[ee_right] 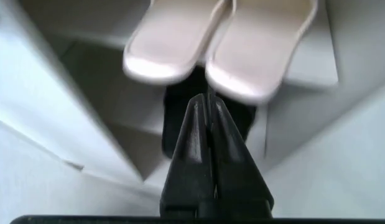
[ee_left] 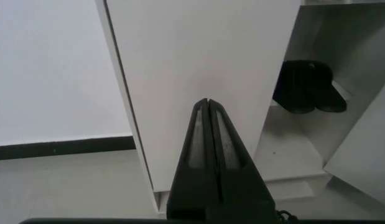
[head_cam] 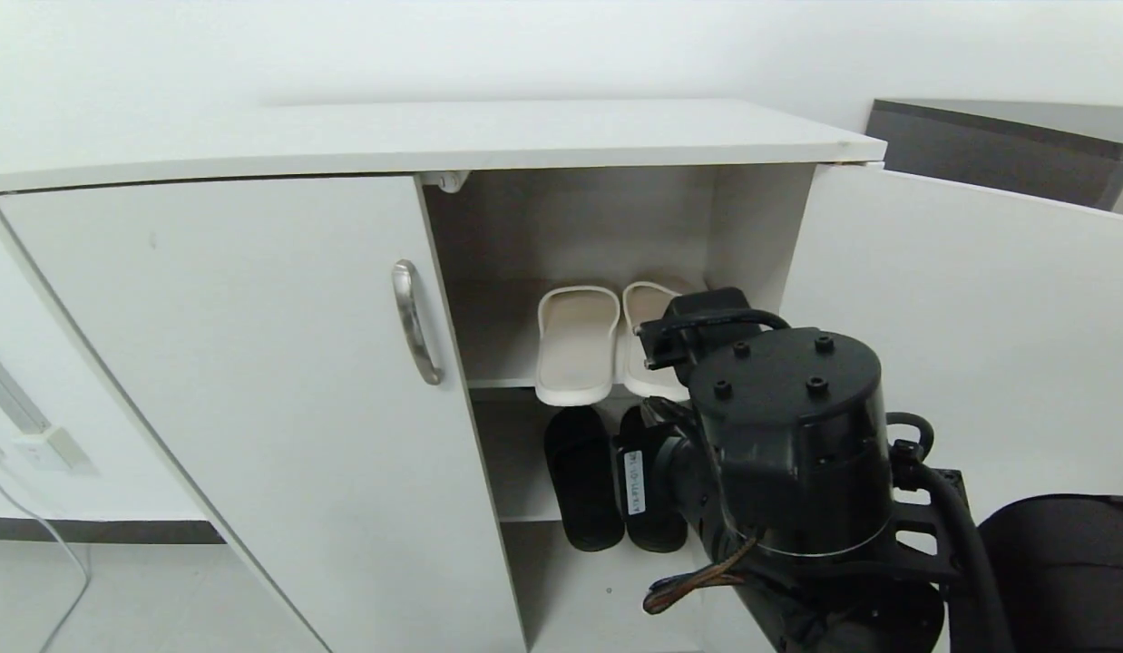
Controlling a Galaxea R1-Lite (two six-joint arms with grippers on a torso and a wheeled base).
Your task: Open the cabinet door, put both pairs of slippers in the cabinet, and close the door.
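Both pairs already lay in the cabinet [head_cam: 525, 136], white slippers [head_cam: 580, 345] above black slippers [head_cam: 584, 481], with the right door [head_cam: 979, 326] swung wide. The right claw [ee_right: 208, 102] hung clenched and empty near the slippers, the left claw [ee_left: 207, 106] (also clenched, empty) before the shut left door [head_cam: 235, 363]. To close well, the right arm should probably back out, then push the open door's outer side steadily until flush.

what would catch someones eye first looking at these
The open right door of the white cabinet shows a pair of white slippers on the upper shelf and a pair of black slippers on the shelf below. The right arm looms dark before that opening, with the right pincer shut and aimed at both pairs.
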